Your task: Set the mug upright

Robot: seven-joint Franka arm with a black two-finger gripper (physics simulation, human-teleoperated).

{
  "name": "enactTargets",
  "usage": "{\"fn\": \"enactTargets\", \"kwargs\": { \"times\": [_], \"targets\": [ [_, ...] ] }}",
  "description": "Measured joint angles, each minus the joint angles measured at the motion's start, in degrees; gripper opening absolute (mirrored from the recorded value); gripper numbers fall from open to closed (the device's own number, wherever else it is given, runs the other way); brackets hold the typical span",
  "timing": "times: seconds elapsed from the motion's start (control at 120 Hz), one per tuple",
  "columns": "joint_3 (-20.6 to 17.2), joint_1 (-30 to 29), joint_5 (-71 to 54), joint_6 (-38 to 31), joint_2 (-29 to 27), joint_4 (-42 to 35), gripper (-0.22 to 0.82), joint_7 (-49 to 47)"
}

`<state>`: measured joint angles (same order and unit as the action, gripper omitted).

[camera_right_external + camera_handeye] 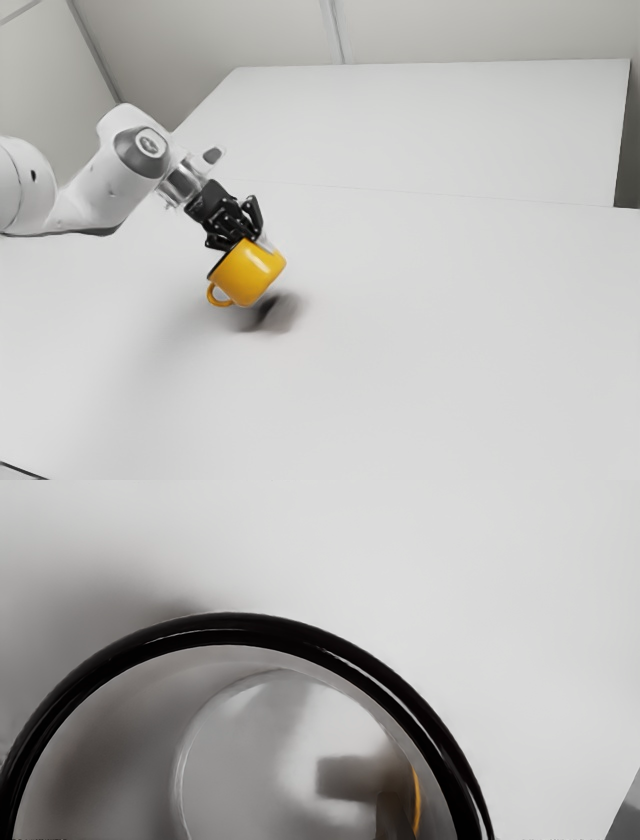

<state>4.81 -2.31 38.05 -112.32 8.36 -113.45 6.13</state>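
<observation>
The yellow mug (248, 273) hangs tilted just above the table (450, 330), its mouth toward the hand and its handle at the lower left in the exterior view. My gripper (255, 240) is shut on the mug's wall near the rim, with a pale fingertip against the outside. In the wrist view, the gripper (507, 825) has one finger outside the wall and a dark one over the mug's inside. The black rim and grey interior of the mug (240, 629) face the camera; the gripped part of the wall is hidden below.
A soft dark shadow (270, 315) lies on the tabletop under the mug. The white surface stretches away toward the exterior view's right, with a seam across it and its far edge near a pale wall. The arm reaches in from the exterior view's left.
</observation>
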Motion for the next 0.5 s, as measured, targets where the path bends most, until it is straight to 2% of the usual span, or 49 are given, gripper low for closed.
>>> {"fn": "enactTargets", "kwargs": {
  "times": [0.225,0.5],
  "targets": [
    [-0.86,3.01,-24.68,-7.12,-2.85,-4.04,-0.16,-1.82],
    [-0.89,4.32,-35.05,-17.72,-2.66,-8.40,-0.17,-3.86]
  ]
}}
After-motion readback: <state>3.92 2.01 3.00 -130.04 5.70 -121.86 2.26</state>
